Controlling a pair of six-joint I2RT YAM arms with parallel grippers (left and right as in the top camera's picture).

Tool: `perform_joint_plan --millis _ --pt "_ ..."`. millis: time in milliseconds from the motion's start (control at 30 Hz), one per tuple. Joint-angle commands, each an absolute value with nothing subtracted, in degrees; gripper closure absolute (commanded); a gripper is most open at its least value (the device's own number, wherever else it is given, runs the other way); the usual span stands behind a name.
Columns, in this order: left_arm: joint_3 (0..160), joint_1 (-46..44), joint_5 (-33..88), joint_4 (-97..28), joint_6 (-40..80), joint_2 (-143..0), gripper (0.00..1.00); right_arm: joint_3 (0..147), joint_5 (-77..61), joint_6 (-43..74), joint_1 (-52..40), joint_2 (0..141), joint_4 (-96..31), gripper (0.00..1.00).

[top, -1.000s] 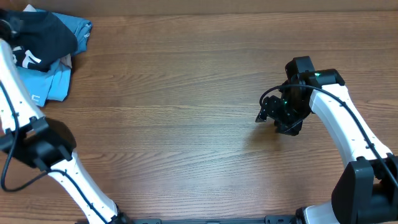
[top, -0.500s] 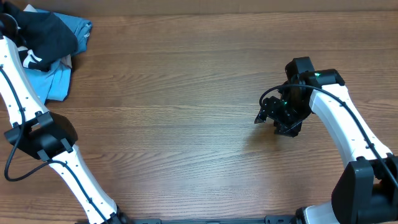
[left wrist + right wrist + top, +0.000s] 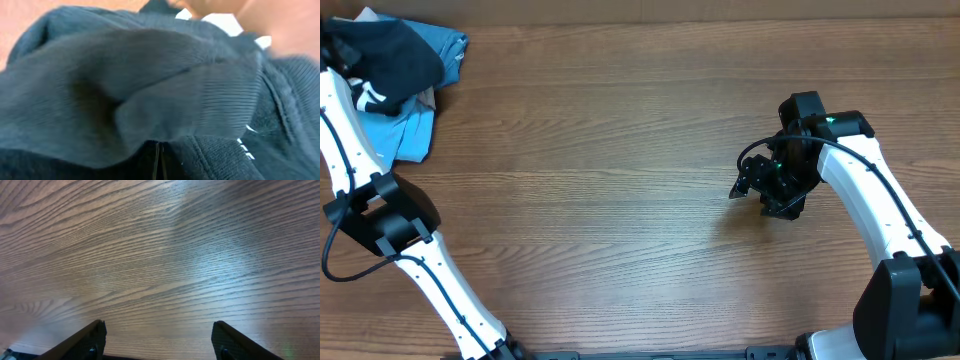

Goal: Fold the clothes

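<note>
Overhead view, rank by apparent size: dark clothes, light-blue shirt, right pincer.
1. clothes, largest as seen, though not by much.
2. light-blue shirt, partly hidden beneath the clothes, so its true size is unsure.
3. right pincer, clearly smallest.

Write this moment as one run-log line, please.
left gripper: shut on wrinkled dark navy-teal fabric garment | right gripper: open, empty, above brown wooden table | fold: not begun
</note>
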State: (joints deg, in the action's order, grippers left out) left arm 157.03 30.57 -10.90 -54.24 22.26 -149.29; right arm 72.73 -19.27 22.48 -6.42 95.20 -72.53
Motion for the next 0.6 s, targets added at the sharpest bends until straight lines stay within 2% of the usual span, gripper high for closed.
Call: perform_joint_plan --millis 0,33,67,133,167,233,333,367,567 --pt "156.86 31.38 -11.62 -55.27 21.15 -151.44 0.96 72.71 -19.62 22.74 -6.44 95.26 -72.36 0.28" --pt "157.51 31.33 -10.72 -55.53 21.15 -151.04 0.94 72.71 -19.62 22.74 -6.44 95.26 -72.4 0.28" --pt "159.15 31.24 -8.12 -56.21 21.21 -149.91 0.86 72.71 -19.64 22.74 -6.44 95.26 -72.42 0.28" --pt "161.49 31.0 -3.7 -56.53 22.24 -147.41 0.83 72.71 -19.59 22.61 -6.44 95.26 -72.55 0.28" --pt "163.65 30.63 -0.27 -56.55 23.77 -144.62 0.7 72.71 -19.62 22.52 -6.44 95.24 -72.18 0.28" --pt "166.36 29.95 4.29 -56.6 27.57 -138.37 0.55 72.82 -19.62 22.55 -6.44 94.78 -71.64 0.29" --pt "167.02 29.58 11.81 -57.17 28.53 -128.44 0.05 73.71 -19.59 22.52 -6.42 90.8 -71.05 0.29" --pt "167.02 29.61 15.42 -58.13 28.53 -125.45 0.0 74.35 -19.59 22.52 -6.42 88.79 -71.26 0.28" --pt "167.02 29.58 46.89 -68.62 28.25 -109.54 0.0 74.87 -19.53 22.5 -6.42 70.24 -75.29 0.27"
